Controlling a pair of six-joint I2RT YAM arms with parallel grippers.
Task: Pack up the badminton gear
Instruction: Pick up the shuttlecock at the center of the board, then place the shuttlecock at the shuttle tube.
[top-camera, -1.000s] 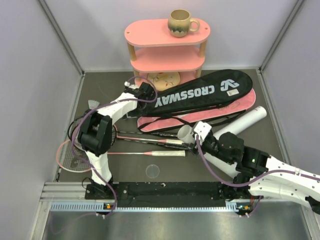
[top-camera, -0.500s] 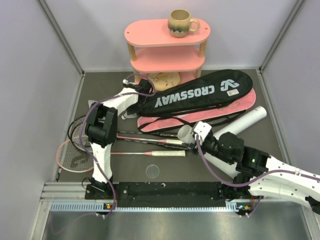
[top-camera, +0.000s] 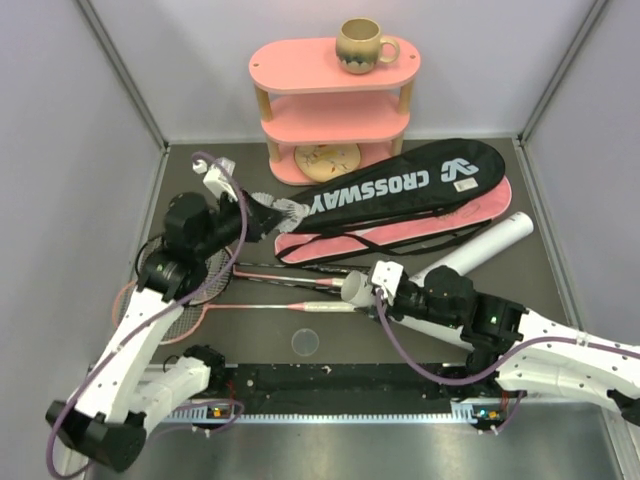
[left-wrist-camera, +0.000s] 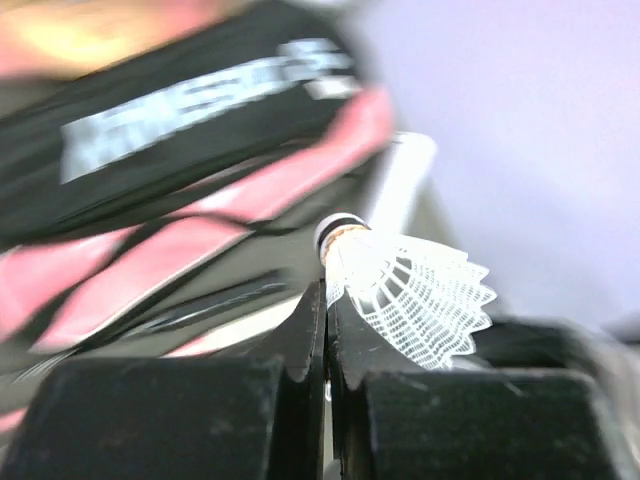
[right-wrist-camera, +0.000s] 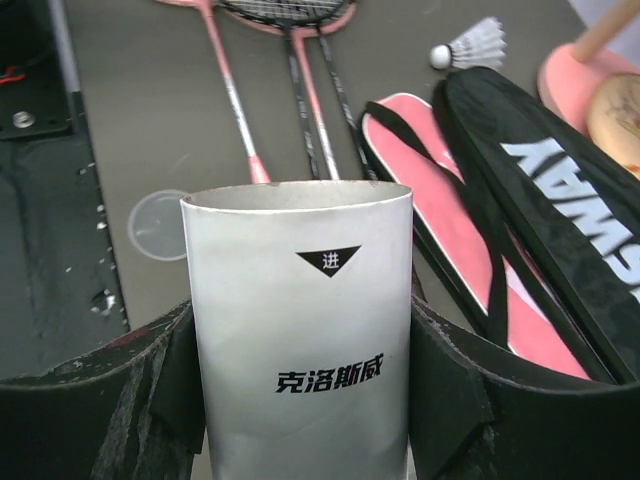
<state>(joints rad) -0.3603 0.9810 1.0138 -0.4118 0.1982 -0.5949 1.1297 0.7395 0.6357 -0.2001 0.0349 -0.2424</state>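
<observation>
Shuttlecock (left-wrist-camera: 415, 290) pinched by the edge of its feather skirt at the tips of the left jaws, which are closed tight together. Its cork nose points up and away from them, just in front of the near end of the black CROSSWAY bag (top-camera: 400, 185). The right jaws stand part open around a white tube (right-wrist-camera: 300, 330), gripping its sides, with the tube's open mouth turned toward the left arm. Seen from overhead, the shuttlecock lies up and to the left of that mouth, apart from it, with racket shafts (top-camera: 260, 307) on the worktop (top-camera: 250, 335) between. The tube's long axis runs back to the right, so the cork probably must swing round to face the mouth.
</observation>
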